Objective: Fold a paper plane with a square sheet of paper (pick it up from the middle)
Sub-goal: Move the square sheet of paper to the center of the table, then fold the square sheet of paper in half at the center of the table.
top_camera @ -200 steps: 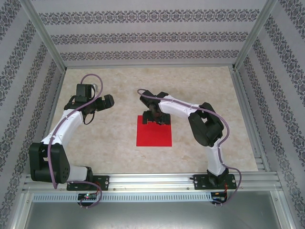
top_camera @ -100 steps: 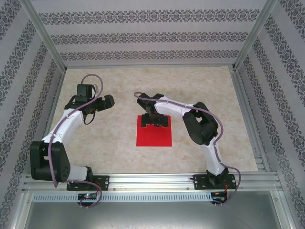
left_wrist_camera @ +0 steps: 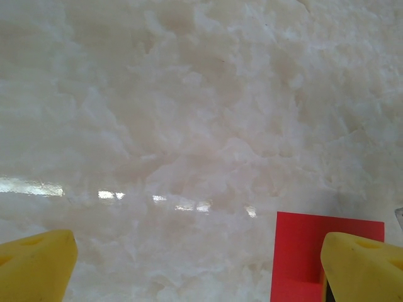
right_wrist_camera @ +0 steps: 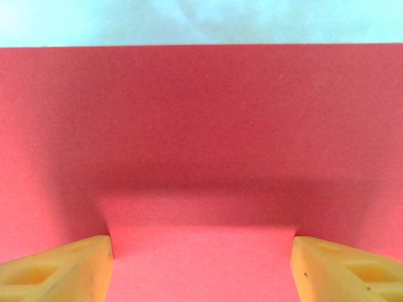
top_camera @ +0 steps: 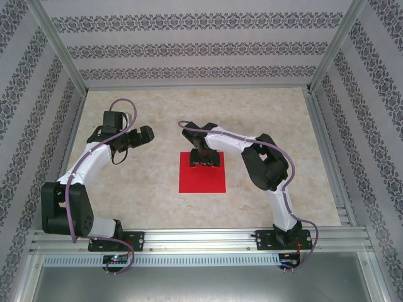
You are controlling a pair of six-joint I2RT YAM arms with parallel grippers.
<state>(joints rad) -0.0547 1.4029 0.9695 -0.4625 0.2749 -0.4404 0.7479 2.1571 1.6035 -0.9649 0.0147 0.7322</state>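
Note:
The square sheet of paper (top_camera: 201, 180) is bright red and lies flat mid-table. My right gripper (top_camera: 204, 161) stands on its far part, pointing down. In the right wrist view the red paper (right_wrist_camera: 201, 107) fills the picture. The yellow fingertips (right_wrist_camera: 63, 272) press on it well apart, and a low band of paper bulges up between them. My right gripper (right_wrist_camera: 201, 274) is part open. My left gripper (top_camera: 145, 134) hovers left of the sheet, open and empty. In the left wrist view a corner of the paper (left_wrist_camera: 302, 251) lies by the right fingertip (left_wrist_camera: 362, 267).
The table (top_camera: 138, 182) is pale marble-patterned, bounded by aluminium rails (top_camera: 201, 238) in front and patterned walls on three sides. Bare tabletop (left_wrist_camera: 189, 126) lies under the left gripper.
The right gripper's fingers have drawn closer together on the paper, raising a bulge between them. The left gripper has shifted slightly right.

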